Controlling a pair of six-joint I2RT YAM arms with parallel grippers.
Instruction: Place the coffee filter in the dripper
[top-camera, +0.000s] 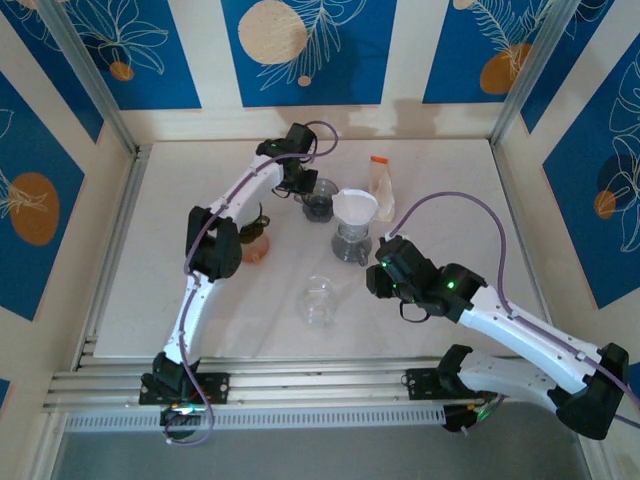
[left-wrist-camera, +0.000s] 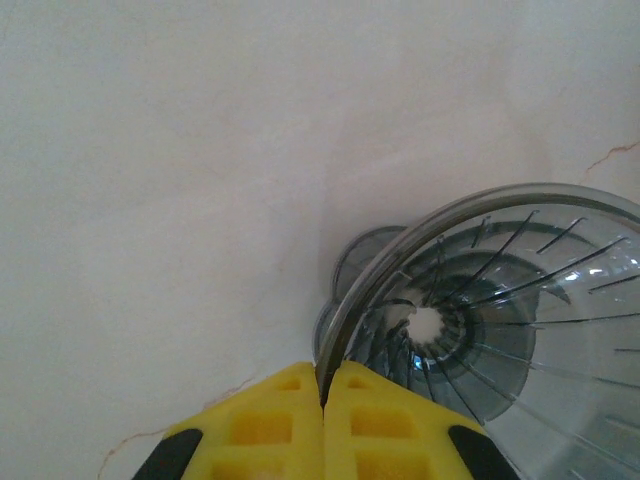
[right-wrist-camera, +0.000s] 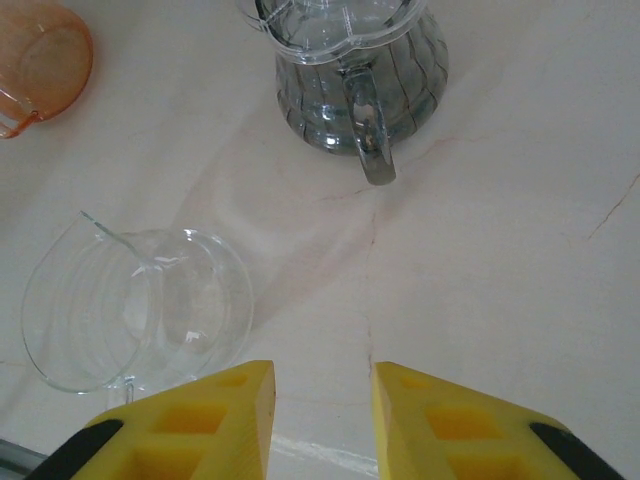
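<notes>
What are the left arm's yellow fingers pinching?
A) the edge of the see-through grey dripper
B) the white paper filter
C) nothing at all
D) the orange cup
A: in the left wrist view, the left fingers are closed together with the thin rim of the dripper caught between their tips.

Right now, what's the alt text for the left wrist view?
The yellow left gripper is shut on the near rim of a clear ribbed dripper, its drain hole visible from above. It stands on a pale table.
</notes>
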